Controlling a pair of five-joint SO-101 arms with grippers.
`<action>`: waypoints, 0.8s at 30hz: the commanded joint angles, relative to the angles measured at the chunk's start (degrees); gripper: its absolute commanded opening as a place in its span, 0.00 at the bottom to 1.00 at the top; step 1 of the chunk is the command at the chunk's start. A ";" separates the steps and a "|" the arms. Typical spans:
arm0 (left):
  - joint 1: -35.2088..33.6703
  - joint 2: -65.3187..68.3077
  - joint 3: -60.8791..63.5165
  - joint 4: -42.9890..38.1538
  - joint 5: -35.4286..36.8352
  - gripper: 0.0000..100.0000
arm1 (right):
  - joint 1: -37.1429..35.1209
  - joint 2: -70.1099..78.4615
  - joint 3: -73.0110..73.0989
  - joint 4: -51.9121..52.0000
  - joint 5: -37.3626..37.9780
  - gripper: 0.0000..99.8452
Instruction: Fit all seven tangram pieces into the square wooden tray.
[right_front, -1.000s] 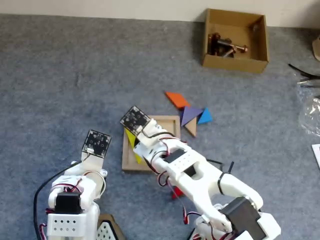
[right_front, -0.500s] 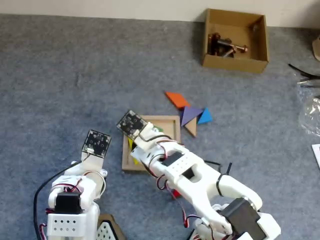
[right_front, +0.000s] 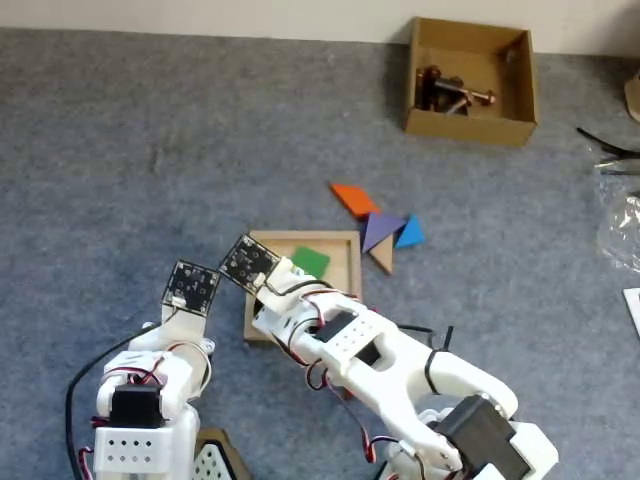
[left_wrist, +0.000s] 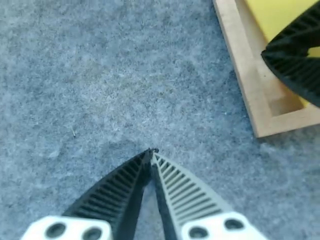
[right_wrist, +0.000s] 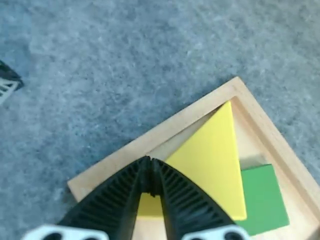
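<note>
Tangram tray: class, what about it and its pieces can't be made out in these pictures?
- High view: the right arm covers the tray's near half; any pieces under it are hidden.
- Right wrist view: the right gripper covers one corner of the yellow triangle; the picture's edge cuts the tray.
- Left wrist view: the edge cuts off most of the tray.

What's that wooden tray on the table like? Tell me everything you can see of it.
The tray is a shallow square of pale wood with a raised rim. It lies flat on the grey felt-like table cover. Inside it, a yellow triangle lies flat along one rim with a green square next to it, and some bare wooden floor shows around them. The right gripper, shut, hangs over one corner; whether it touches the tray cannot be told.
</note>
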 joint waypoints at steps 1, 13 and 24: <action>-0.22 -0.48 1.19 0.26 0.44 0.01 | 1.27 -4.53 0.66 -0.48 0.18 0.00; -0.22 -0.48 1.19 0.26 0.44 0.01 | 6.46 -29.23 10.59 -0.40 0.35 0.00; -0.22 -0.48 1.19 0.26 0.44 0.01 | 12.44 -23.34 11.47 -0.40 0.18 0.00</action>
